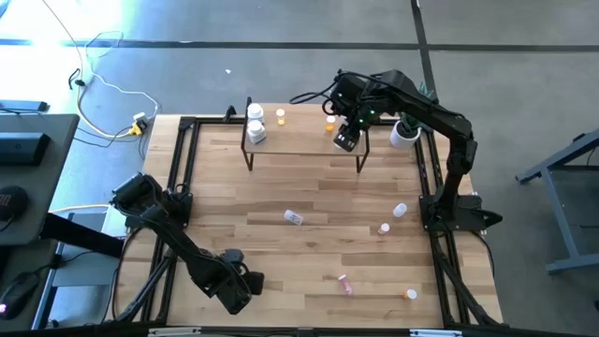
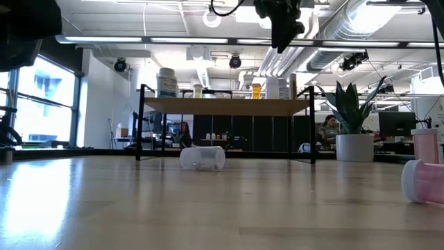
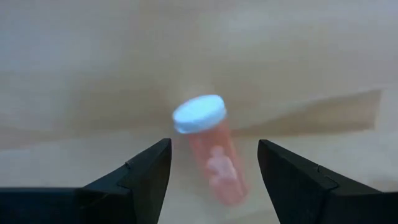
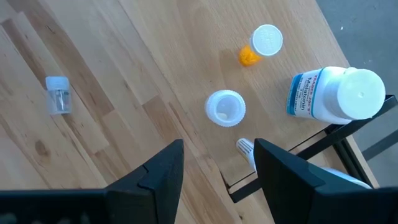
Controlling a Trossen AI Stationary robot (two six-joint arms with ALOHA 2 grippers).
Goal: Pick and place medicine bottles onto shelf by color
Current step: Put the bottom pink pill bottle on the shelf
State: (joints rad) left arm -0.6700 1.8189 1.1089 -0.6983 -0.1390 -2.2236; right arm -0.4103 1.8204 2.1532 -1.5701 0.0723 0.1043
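Note:
The light-wood shelf [image 1: 304,142] stands at the table's far side. Two larger white bottles [image 1: 255,124] and a small orange one [image 1: 280,116] stand at its left end, and another orange bottle [image 1: 329,120] stands nearer its right end. My right gripper [image 1: 348,139] hovers open and empty above the shelf's right end; it also shows in the right wrist view [image 4: 217,158]. My left gripper [image 1: 245,281] is open, low near the table's front left. In the left wrist view [image 3: 214,146] a pink bottle with a white cap [image 3: 211,158] stands upright ahead, untouched.
Loose bottles lie on the table: a clear one [image 1: 294,217], a white one [image 1: 401,210], pink ones [image 1: 384,227] [image 1: 344,284] and an orange one [image 1: 410,294]. A white plant pot [image 1: 404,134] stands right of the shelf. A black frame [image 1: 182,168] borders the table.

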